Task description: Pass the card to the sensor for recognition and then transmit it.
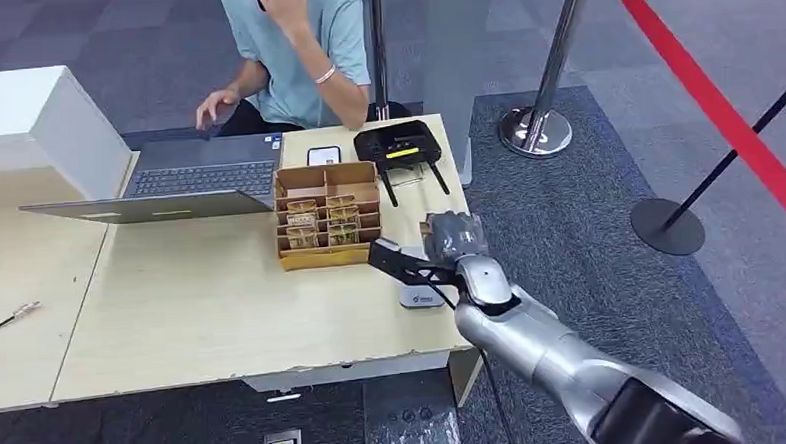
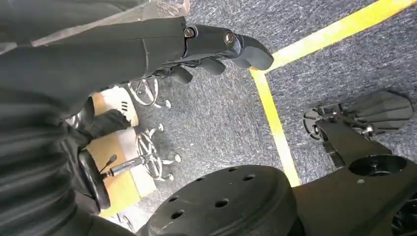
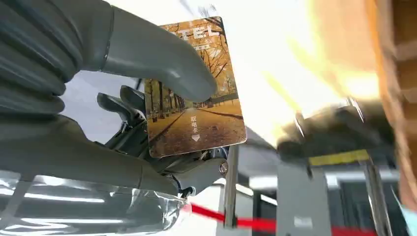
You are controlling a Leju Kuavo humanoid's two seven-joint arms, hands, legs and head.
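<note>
My right hand (image 1: 448,242) hovers over the right end of the wooden table (image 1: 203,310), wrapped in clear plastic. It pinches a card (image 3: 194,93) with an autumn tree picture between thumb (image 3: 162,54) and fingers. In the head view the card (image 1: 396,259) shows as a small brownish edge at the left of the fingertips, just above a small white sensor (image 1: 420,297) lying on the table. My left hand (image 2: 216,49) hangs beside my body over the carpet and holds nothing.
A cardboard box (image 1: 327,217) of several cards stands just left of the hand. Behind it lie a phone (image 1: 323,156), a black device (image 1: 398,144) and an open laptop (image 1: 187,186). A person (image 1: 301,46) sits at the far side. Stanchion posts (image 1: 537,126) stand to the right.
</note>
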